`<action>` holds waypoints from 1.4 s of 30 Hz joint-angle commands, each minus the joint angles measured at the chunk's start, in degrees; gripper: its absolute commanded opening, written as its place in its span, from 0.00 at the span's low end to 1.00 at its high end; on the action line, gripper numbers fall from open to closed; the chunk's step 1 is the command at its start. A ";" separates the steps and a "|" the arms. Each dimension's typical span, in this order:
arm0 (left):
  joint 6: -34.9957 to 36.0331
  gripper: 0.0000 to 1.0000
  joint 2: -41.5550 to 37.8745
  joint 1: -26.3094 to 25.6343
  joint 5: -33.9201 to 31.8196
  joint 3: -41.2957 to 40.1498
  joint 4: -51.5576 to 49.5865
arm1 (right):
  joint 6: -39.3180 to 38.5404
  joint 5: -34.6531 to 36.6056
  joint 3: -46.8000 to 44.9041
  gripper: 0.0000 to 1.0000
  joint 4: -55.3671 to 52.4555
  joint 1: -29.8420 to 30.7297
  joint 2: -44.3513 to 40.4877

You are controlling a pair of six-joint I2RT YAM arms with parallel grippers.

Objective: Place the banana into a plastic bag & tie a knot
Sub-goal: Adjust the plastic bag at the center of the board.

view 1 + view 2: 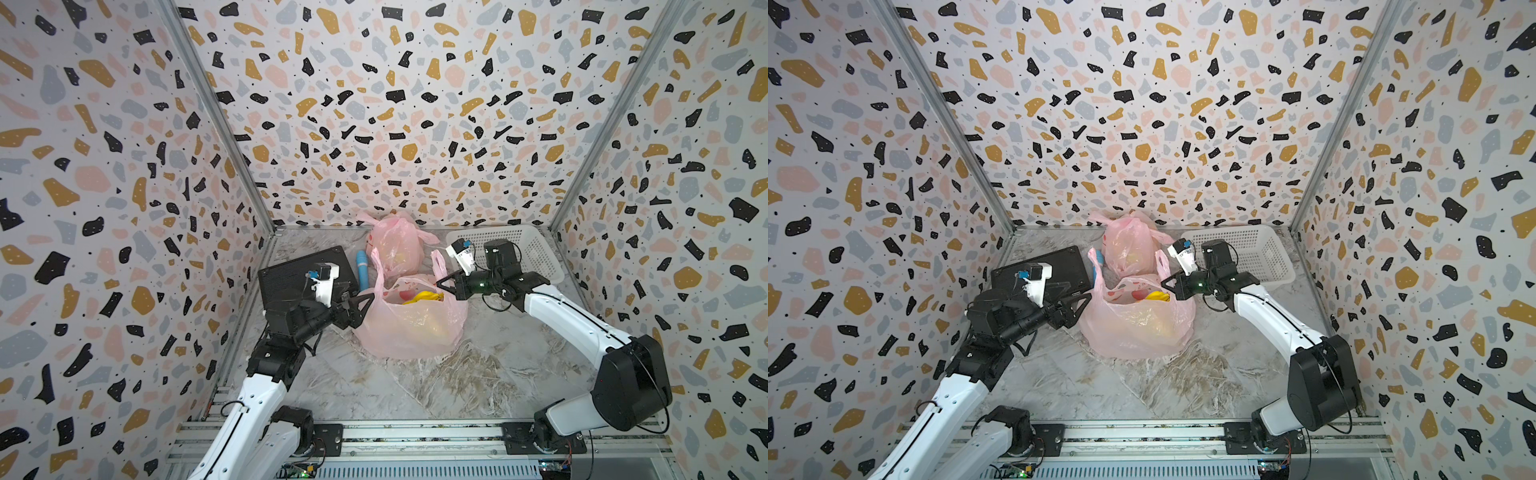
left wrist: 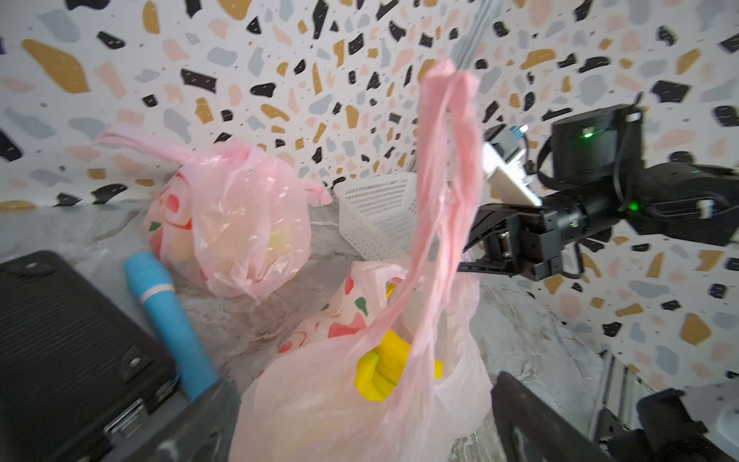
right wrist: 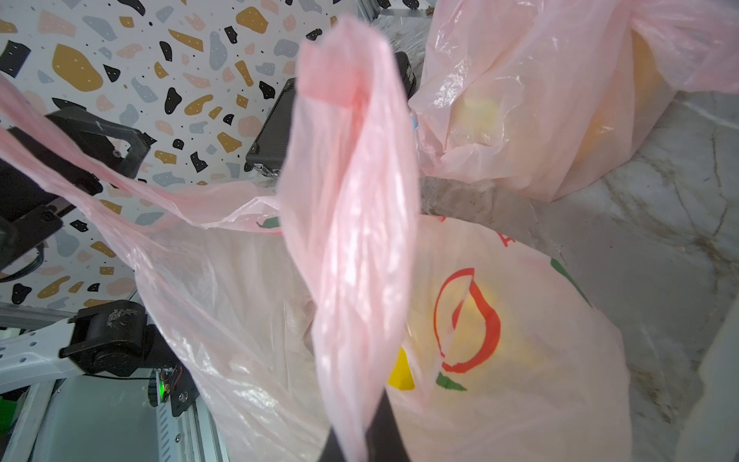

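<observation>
Pink film is pinched between the closed jaws of the right gripper [image 1: 441, 284]. It clamps one handle loop [image 3: 352, 192] of the translucent pink plastic bag [image 1: 409, 328], and the loop sticks out past the fingers. Just beyond its fingertips, inside the bag's open mouth, lies the yellow banana [image 1: 424, 296], partly veiled by the film.

Across the mouth, the left gripper [image 1: 360, 309] faces it with jaws spread wide. In the left wrist view the bag's body bulges between the two fingers. The other handle loop [image 2: 448, 168] rises ahead of them, blurred and held by nothing. Whether a fingertip touches the bag's rim cannot be told.

Past both grippers, toward the back wall, a second pink plastic bag [image 1: 397, 245], knotted shut, sits just beside the open bag's far edge. A blue cylinder [image 1: 361, 270] lies on the far side of the left gripper, between the knotted bag and a black ribbed case [image 1: 286, 266]. The left wrist hangs over one corner of the case. A white perforated plastic basket [image 1: 532, 249] sits behind the right wrist, against the back corner.

On the arms' side of the grippers, the marbled table top [image 1: 415, 386] runs open from the bag's near edge to the base rail. That is the widest room for moving, and the far side is crowded.
</observation>
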 commanded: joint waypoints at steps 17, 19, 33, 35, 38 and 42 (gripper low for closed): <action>3.86 0.62 18.73 1.96 21.51 2.87 14.02 | 7.00 -1.90 0.19 0.00 5.72 -0.04 -2.14; 1.53 0.56 19.96 1.94 23.47 3.05 17.49 | 7.13 -1.02 0.45 0.00 5.04 0.05 -2.14; 0.57 0.09 22.28 -1.24 21.73 3.98 18.01 | 6.90 0.58 2.79 0.00 2.75 2.15 -0.47; 0.46 0.00 21.84 -2.40 18.95 4.80 16.41 | 5.82 1.89 3.39 0.00 0.75 3.02 -0.47; 3.01 0.00 19.34 -5.58 8.85 7.80 6.84 | 3.87 7.44 4.70 0.00 -2.89 4.28 -1.11; 7.11 0.00 16.98 -12.26 -7.63 15.38 -10.91 | 1.69 14.41 4.65 0.00 -3.64 4.88 -3.60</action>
